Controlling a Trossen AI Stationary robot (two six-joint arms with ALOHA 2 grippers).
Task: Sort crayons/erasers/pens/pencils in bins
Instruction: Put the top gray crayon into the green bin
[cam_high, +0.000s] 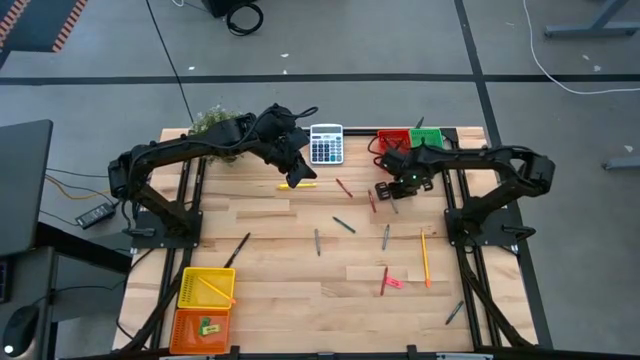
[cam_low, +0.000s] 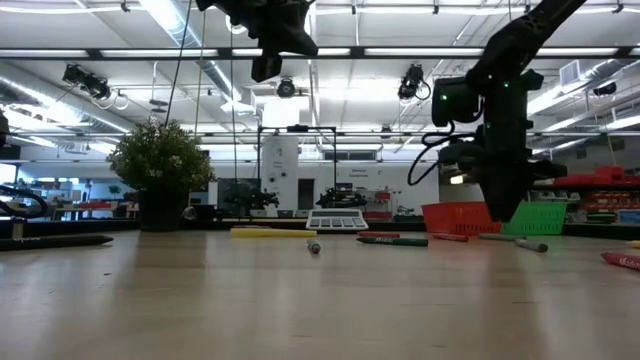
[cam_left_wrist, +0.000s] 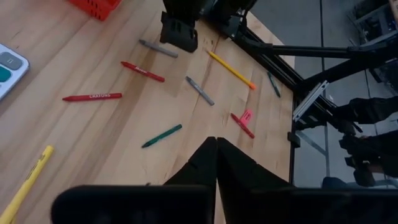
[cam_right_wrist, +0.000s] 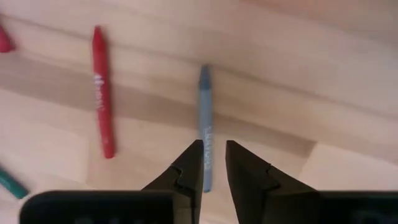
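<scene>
Your right gripper (cam_right_wrist: 213, 163) hangs low over the wooden table (cam_high: 280, 290) near the red bin (cam_high: 392, 138) and green bin (cam_high: 428, 137), fingers narrowly parted straddling a grey crayon (cam_right_wrist: 205, 118), not closed on it; a red crayon (cam_right_wrist: 101, 87) lies beside it. Your left gripper (cam_left_wrist: 216, 163) hovers high by the calculator (cam_high: 326, 144), fingers pressed together, empty, above the yellow pen (cam_high: 298, 184). The yellow bin (cam_high: 205, 288) and orange bin (cam_high: 200, 327) sit at the table's near left corner. A potted plant (cam_low: 160, 170) stands at the far edge.

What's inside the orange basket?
In the orange bin, the high view shows a green eraser with a speck of yellow beside it. Anything lying below them is hidden.
</scene>
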